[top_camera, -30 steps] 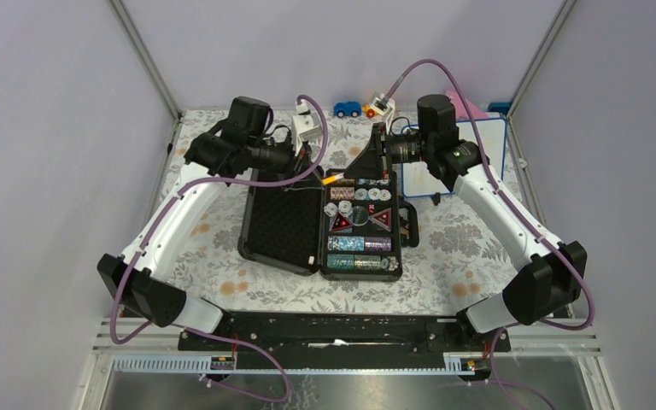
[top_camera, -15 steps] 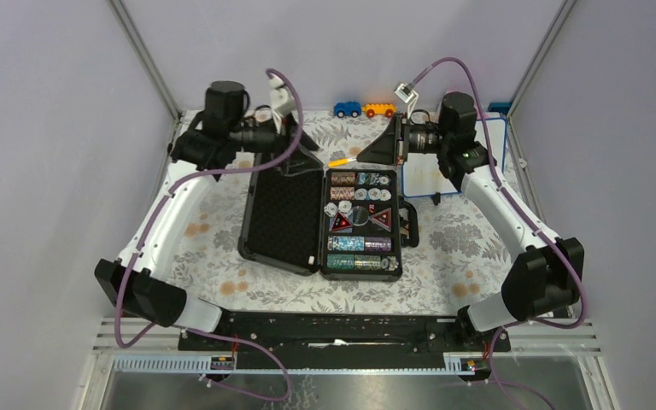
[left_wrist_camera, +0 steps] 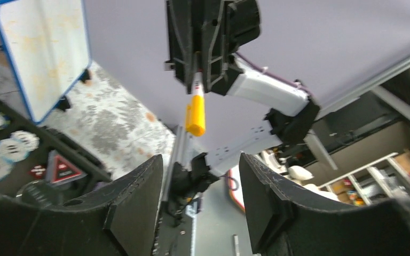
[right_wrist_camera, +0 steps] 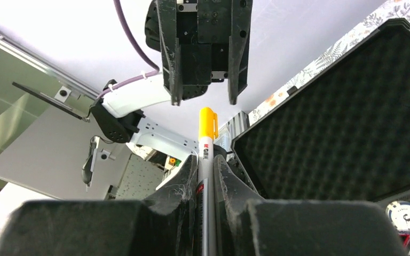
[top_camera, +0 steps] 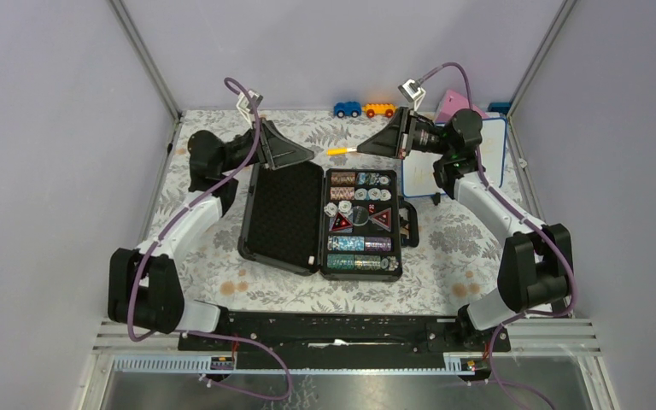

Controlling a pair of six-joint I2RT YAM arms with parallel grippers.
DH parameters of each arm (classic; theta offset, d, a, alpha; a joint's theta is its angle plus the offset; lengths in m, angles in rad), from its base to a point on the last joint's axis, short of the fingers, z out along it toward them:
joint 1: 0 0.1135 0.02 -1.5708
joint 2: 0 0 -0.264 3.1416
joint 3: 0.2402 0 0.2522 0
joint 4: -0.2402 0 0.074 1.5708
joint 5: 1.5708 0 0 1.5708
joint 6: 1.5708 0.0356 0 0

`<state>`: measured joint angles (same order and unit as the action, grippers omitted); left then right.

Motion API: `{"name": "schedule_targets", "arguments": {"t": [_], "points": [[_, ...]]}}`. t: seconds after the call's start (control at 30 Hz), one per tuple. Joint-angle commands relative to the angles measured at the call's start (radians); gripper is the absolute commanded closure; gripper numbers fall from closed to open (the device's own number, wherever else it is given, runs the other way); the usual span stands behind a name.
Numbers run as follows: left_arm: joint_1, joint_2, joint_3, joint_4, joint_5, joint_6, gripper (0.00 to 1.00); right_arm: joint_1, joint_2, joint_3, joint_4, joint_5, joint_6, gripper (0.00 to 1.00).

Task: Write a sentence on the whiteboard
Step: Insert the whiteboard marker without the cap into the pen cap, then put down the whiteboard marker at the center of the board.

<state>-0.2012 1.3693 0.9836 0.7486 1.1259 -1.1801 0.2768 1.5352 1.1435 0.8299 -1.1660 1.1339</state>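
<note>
The whiteboard (top_camera: 453, 166), white with a thin blue frame, stands at the back right behind my right arm. It also shows in the left wrist view as the whiteboard (left_wrist_camera: 42, 48), with the sentence (left_wrist_camera: 53, 37) as faint yellow-orange marks on it. My right gripper (top_camera: 376, 147) is shut on a white marker (right_wrist_camera: 206, 160) whose yellow cap (top_camera: 340, 151) points left towards the other arm. My left gripper (top_camera: 306, 157) hangs open and empty a short way left of the cap. In the left wrist view, the cap (left_wrist_camera: 196, 113) sits between and beyond my left fingertips (left_wrist_camera: 139, 208).
An open black case (top_camera: 320, 256) lies mid-table, its foam lid (top_camera: 280, 209) on the left and poker chips (top_camera: 359, 243) in the right half. A blue toy car (top_camera: 347, 108) and an orange one (top_camera: 380, 109) sit at the back edge. A pink wedge (top_camera: 453, 100) stands behind the board.
My left gripper has opened and risen a little. The right gripper has risen a little with the capped marker. The two were close together over the case before.
</note>
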Motion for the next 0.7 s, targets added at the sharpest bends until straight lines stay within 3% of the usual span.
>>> {"name": "schedule_targets", "arguments": {"t": [0.0, 0.17, 0.67], "points": [[-0.028, -0.006, 0.004, 0.367, -0.041, -0.318, 0.44, 0.011, -0.025, -0.01, 0.12, 0.013, 0.06, 1.0], [-0.079, -0.022, -0.002, 0.227, -0.056, -0.219, 0.47, 0.027, -0.029, -0.013, 0.118, 0.014, 0.056, 1.0], [-0.084, -0.033, 0.023, -0.046, -0.092, -0.027, 0.57, 0.046, -0.058, -0.013, 0.096, 0.002, 0.024, 1.0]]}}
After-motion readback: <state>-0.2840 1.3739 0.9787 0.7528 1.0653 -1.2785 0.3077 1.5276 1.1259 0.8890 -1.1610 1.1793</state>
